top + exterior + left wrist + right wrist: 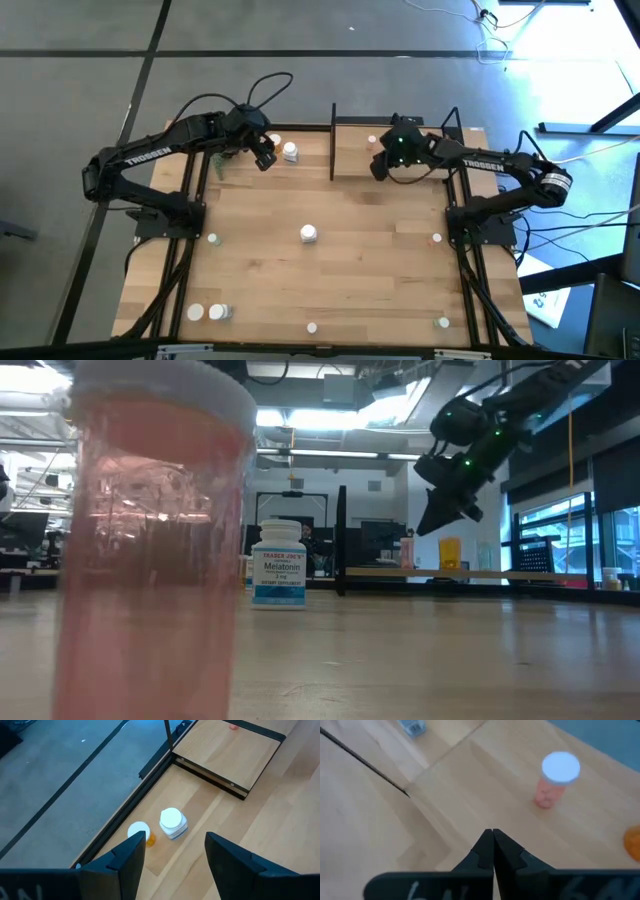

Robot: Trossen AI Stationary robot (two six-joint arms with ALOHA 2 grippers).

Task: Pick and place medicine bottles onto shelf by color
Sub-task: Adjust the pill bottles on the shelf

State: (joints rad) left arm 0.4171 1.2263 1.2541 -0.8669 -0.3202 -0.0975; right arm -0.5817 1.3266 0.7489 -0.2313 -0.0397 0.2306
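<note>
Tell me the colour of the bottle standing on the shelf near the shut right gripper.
Pink with a white cap, clearest in the right wrist view.

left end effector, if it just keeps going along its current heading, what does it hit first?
Probably the white-capped bottle: in the left wrist view it stands almost centred ahead of the open left end effector, with the orange bottle just beside that line. Nothing lies between, though depth is hard to judge.

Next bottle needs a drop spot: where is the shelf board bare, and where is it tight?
The shelf is bare from its left post to mid-board. The far edge is tight: a pink bottle and the shut right gripper above the board.
</note>
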